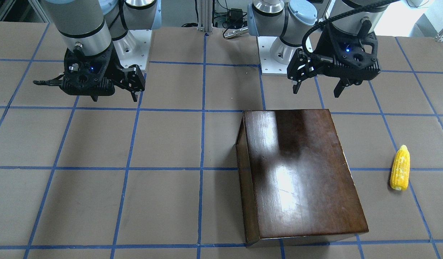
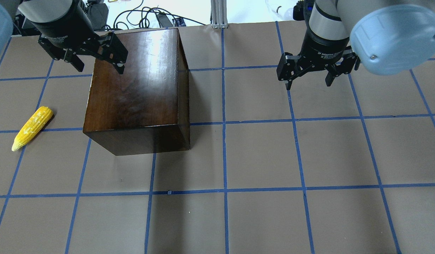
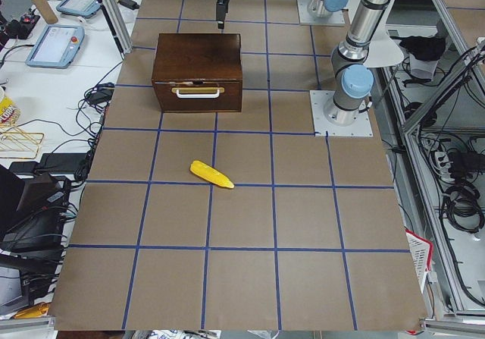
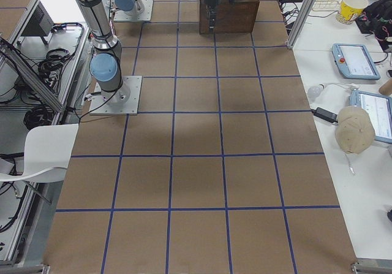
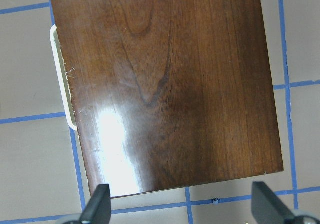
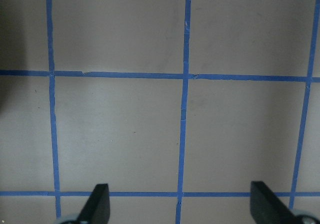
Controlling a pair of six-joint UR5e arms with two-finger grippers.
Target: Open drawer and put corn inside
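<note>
The glossy dark-brown box [image 2: 136, 91] stands on the left half of the table. Its drawer [image 3: 198, 94] is shut; the front panel with a pale pull faces the table's left end. The pull also shows in the left wrist view [image 5: 61, 78]. The yellow corn [image 2: 32, 127] lies on the table to the left of the box, in front of the drawer, but to the right of the box in the front-facing view [image 1: 400, 173]. My left gripper [image 2: 97, 65] is open and empty above the box's far left edge. My right gripper [image 2: 308, 82] is open and empty over bare table, far from both.
The table [image 2: 260, 158] is brown with blue tape grid lines. Both arm bases [image 1: 279, 54] stand at the robot's edge. A bench with tablets [image 4: 354, 59], cables and a cup runs along the table's side opposite the robot.
</note>
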